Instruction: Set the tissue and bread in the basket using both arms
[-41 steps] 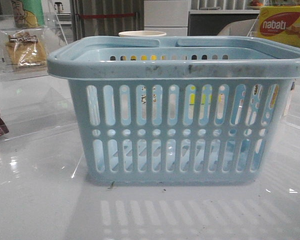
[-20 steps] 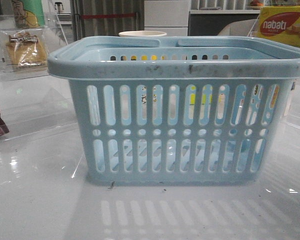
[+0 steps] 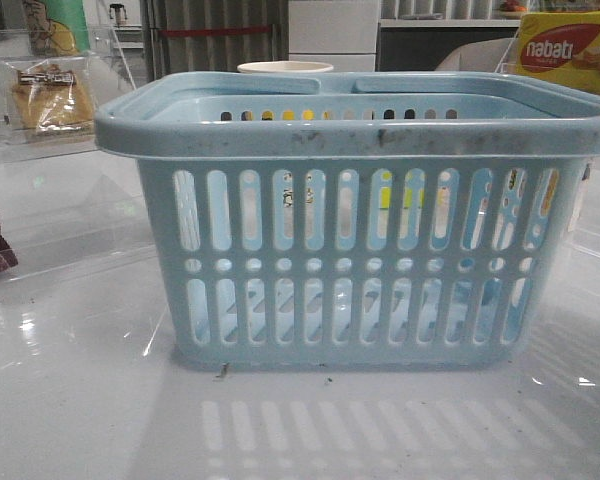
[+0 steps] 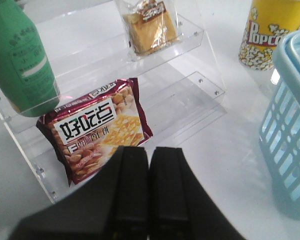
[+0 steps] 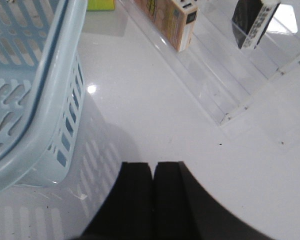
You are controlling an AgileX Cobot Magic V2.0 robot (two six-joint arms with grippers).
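Observation:
The light-blue slotted basket stands mid-table and looks empty; it also shows in the left wrist view and the right wrist view. The bread, golden in a clear wrapper, lies on an upper step of a clear acrylic shelf, left of the basket in the front view. The tissue, a nearly black pack, stands on another clear shelf to the basket's right. My left gripper is shut and empty, short of the bread. My right gripper is shut and empty over bare table beside the basket. Neither gripper shows in the front view.
A dark red snack packet and a green bottle sit on the left shelf. A popcorn cup stands behind the basket. An orange box sits on the right shelf, and a yellow nabati box is at the back right.

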